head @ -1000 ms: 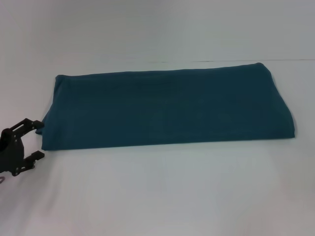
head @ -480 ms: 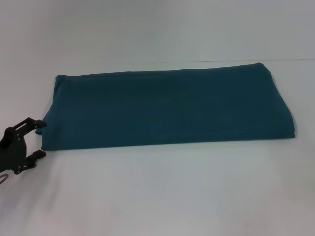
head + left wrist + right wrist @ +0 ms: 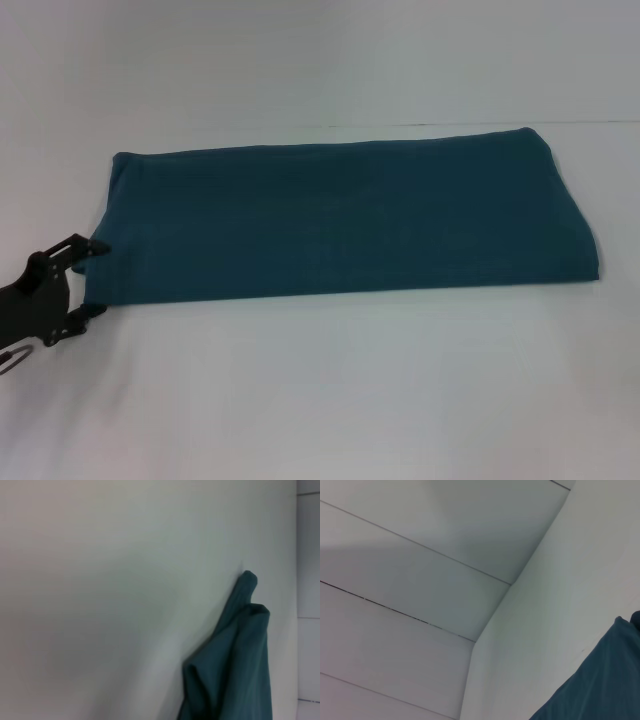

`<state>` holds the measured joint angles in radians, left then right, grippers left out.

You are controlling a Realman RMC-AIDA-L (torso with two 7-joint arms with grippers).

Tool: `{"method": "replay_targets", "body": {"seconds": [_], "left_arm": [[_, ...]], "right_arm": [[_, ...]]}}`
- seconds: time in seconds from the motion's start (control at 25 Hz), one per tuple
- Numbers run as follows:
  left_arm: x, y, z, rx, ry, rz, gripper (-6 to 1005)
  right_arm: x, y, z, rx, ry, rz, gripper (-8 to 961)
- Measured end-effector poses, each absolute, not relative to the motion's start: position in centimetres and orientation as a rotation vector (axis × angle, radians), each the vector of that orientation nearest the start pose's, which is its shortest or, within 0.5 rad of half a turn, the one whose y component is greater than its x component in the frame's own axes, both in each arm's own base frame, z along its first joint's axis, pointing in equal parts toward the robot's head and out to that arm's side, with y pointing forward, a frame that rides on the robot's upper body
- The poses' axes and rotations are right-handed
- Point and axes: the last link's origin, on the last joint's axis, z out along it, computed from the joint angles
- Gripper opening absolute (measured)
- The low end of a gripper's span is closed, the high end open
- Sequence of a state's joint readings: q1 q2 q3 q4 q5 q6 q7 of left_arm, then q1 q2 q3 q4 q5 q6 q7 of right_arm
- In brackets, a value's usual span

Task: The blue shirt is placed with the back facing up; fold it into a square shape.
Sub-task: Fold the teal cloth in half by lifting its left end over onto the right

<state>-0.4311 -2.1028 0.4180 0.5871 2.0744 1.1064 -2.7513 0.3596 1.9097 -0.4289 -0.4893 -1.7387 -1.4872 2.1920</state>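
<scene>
The blue shirt (image 3: 340,220) lies folded into a long band across the white table (image 3: 320,400), running from the left to the far right. My left gripper (image 3: 97,277) is open at the shirt's near left corner, one finger at the left edge and one at the near edge. The shirt's end also shows in the left wrist view (image 3: 235,665) and a corner of it in the right wrist view (image 3: 600,685). My right gripper is not in view.
The table's far edge (image 3: 480,124) runs just behind the shirt's far right corner. In the right wrist view the table edge (image 3: 520,605) meets white panelled walls (image 3: 410,555). Bare table lies in front of the shirt.
My left gripper has moved to the right, from a little left of the shirt to its near left corner. The shirt has not moved.
</scene>
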Motion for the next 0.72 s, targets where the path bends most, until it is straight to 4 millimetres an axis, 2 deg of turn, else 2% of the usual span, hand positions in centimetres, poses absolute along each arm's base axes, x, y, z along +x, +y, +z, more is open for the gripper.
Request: {"method": "replay_targets", "body": {"seconds": [0.48,0.72], "left_arm": [[-34.9,35.5,0.8,1.495,2.911,1.251,789],[-34.3,36.1,0.4,1.522,2.896,1.249,780]], "right_arm": [[35.7,30.7,10.1,-1.702,1.795,1.290,675],[35.7,30.7,10.2,-1.701,1.792,1.295,675]]}}
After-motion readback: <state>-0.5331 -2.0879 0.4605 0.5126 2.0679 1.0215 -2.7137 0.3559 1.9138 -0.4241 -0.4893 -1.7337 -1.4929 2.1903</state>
